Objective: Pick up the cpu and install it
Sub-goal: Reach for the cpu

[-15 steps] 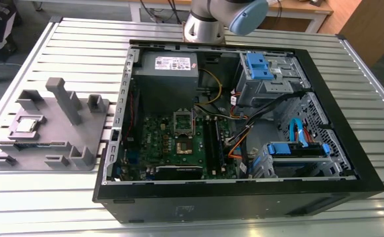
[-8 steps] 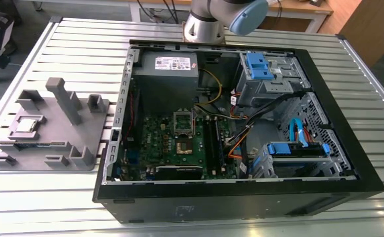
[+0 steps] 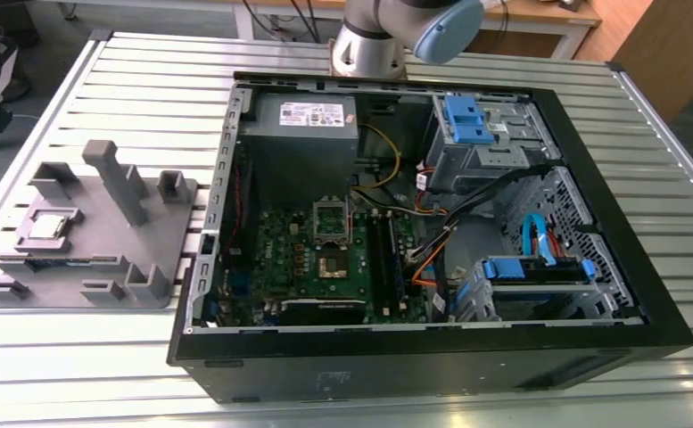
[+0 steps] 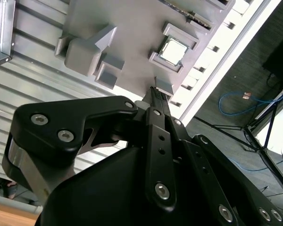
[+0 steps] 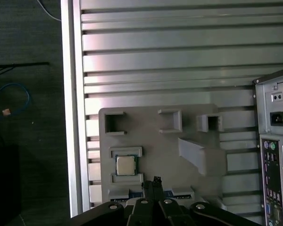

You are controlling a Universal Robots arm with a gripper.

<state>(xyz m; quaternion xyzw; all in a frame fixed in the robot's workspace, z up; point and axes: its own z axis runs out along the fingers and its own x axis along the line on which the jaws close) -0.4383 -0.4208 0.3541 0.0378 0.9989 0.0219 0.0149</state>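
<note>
Cpu (image 3: 46,226) lies flat in a pocket of the grey holder (image 3: 96,276), which sits on the table (image 3: 144,89) at the exterior view's left, beside the open case (image 3: 441,366). Pincer (image 4: 153,92), in the second wrist view, hangs above the holder near the chip, fingers together and gripping nothing. Pickup is not yet done, and the socket (image 3: 332,260) on the motherboard (image 3: 277,254) looks empty, so I judge the whole job is left. Counted: one cpu, one holder, one case, one pincer.
</note>
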